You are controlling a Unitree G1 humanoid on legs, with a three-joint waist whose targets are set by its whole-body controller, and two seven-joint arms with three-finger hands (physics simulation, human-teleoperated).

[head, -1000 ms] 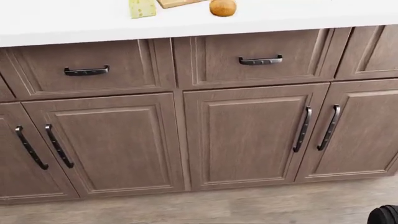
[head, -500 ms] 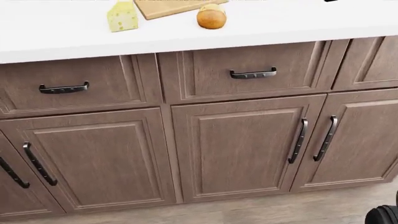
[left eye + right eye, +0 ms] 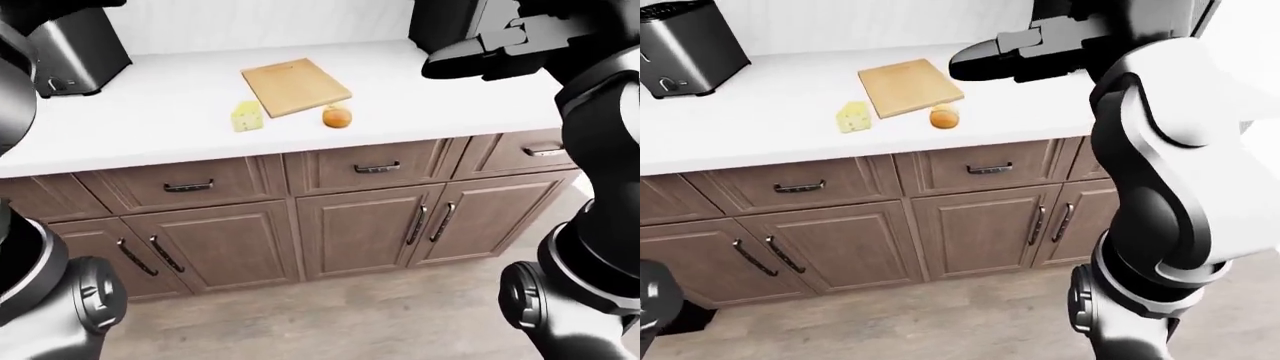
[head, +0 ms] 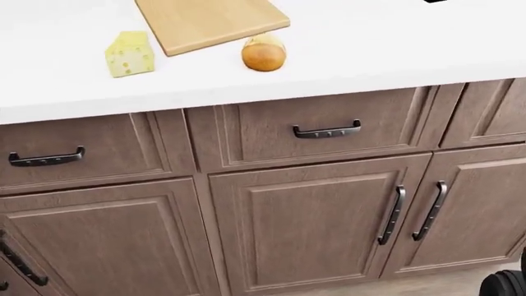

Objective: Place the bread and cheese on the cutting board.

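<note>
I want to close in squarely on the counter (image 3: 140, 135) before reaching, so neither item gets knocked off its near edge. The bread (image 4: 264, 54) lies just in front of the cutting board (image 4: 205, 21), near its right corner; the cheese (image 4: 129, 54) sits just beside the board's left edge. My right hand (image 3: 990, 58) hovers above, well apart; I cannot tell its fingers' spread.

Bright even sim light, sharp, soft shadows
</note>
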